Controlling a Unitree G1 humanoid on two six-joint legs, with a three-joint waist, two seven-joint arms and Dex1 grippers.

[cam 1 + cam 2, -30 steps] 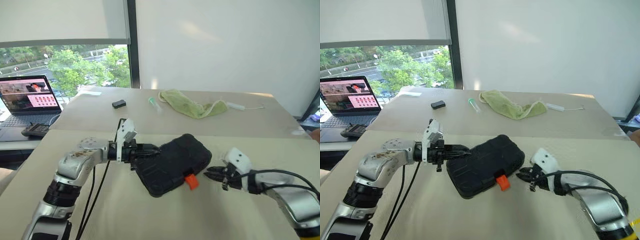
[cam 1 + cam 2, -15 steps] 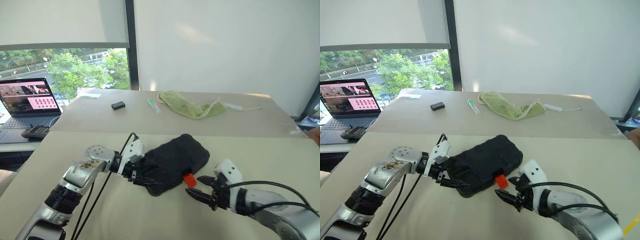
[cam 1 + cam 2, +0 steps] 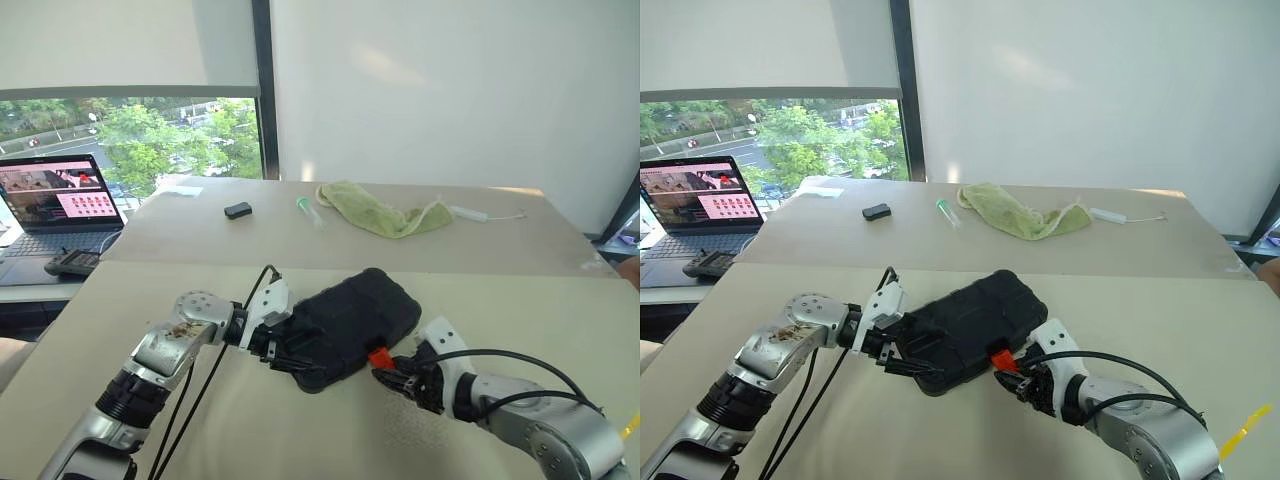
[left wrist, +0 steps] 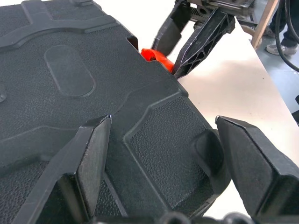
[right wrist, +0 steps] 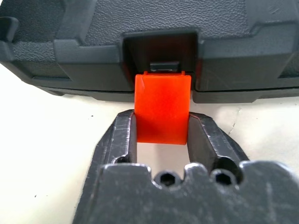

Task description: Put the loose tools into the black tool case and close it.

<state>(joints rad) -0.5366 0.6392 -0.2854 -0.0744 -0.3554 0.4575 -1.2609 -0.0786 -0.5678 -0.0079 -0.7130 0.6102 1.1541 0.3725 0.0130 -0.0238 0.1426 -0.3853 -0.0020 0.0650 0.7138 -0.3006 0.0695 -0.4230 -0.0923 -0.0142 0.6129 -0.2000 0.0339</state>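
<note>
Black tool case lies shut on the near tan table, lid up, set at a slant, roughly midway between the two arms. Orange latch hangs from the case's near edge, not yet folded up against the shell.

Right wrist view gives the close detail: latch flap sits squarely between the two black fingers of the right gripper, both pads pressed to its sides, so the gripper is clamped on the latch. Above the flap is the recess in the case wall with a small metal catch inside. From the head views this grip reads merely as a dark gripper tip meeting an orange spot.

Left gripper has its fingers spread wide, straddling the end corner of the case; the left wrist view shows one finger over the textured lid, the other past the edge, neither visibly pinching. That view also catches the right gripper's fingers at the latch beyond.

Farther out, on the rear table: small black block, green cloth, a small tube. Open laptop off to the left by the window.
</note>
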